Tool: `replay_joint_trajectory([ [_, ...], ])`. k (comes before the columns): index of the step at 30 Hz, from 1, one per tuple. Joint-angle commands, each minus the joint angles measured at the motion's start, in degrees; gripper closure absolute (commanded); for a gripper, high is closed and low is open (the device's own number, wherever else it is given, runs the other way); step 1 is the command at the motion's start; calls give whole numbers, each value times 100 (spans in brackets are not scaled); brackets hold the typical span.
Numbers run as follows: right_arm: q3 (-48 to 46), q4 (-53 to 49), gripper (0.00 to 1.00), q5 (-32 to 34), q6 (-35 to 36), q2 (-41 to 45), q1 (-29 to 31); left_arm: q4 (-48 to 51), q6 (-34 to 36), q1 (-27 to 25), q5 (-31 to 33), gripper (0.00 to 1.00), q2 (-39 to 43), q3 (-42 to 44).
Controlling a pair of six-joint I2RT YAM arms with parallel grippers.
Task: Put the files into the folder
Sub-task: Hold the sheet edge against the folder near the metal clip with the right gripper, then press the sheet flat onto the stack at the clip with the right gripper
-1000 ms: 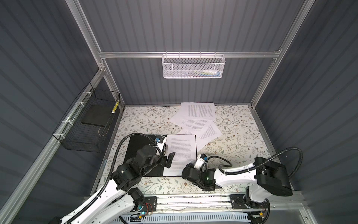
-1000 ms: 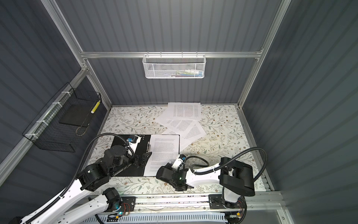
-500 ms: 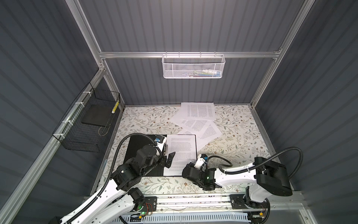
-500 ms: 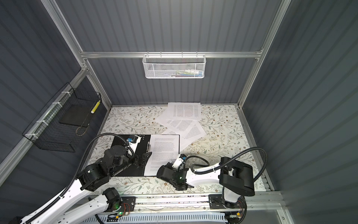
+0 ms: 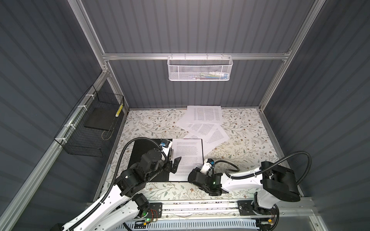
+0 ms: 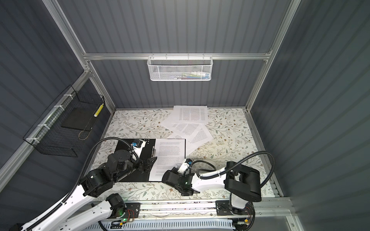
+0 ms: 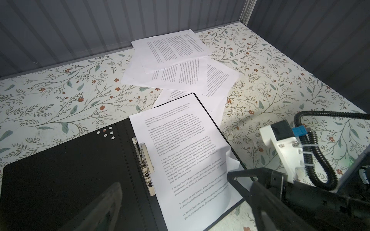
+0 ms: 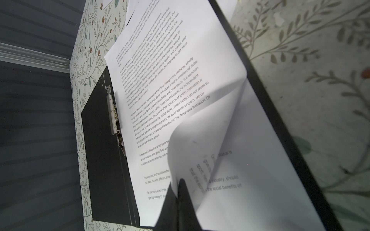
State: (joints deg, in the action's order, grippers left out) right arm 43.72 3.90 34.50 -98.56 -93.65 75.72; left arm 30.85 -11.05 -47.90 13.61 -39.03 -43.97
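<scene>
Near front of worktop (image 5: pixel 152 124), left of centre: folder (image 5: pixel 140 149) lies opened flat, black inside up, metal clip (image 7: pixel 145 160) along its spine.

- One printed sheet (image 5: pixel 187 154) lies on the folder's right half, its long edge just beside the clip. It is roughly square to the cover.
- Right claw (image 8: pixel 178 187): fingers pressed together on the sheet's near outer corner. That corner is lifted and curled over. White paper with print shows beneath the curl, so probably another page already lies under it.
- Left claw (image 7: pixel 173 179): fingers wide apart, holding nothing. It hovers well above the spine and the sheet's near end.
- Loose sheets (image 5: pixel 202 124): several overlap in a fan at the rear centre of the worktop, apart from both claws. The nearest one is tucked partly under the folder's far edge.

Step in hand, as I judge it: seating this one sheet in the folder. It is placed but not let go.

Next move calls for lowering the curled corner until it lies flat, then parting the right claw without dragging the page off square. The left claw could come down to pin the paper meanwhile. Most of the pile is not yet filed, and the sheet trapped under the folder's edge will need sliding out, not lifting.
</scene>
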Motion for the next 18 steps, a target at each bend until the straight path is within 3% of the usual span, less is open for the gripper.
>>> replay_joint_trajectory([
  [1,-57,42,98,6,90,-109,-22,41,63,32,-62,0,18,-41],
  [18,-178,330,94,-80,166,-136,-17,45,55,28,-69,0,13,-40],
])
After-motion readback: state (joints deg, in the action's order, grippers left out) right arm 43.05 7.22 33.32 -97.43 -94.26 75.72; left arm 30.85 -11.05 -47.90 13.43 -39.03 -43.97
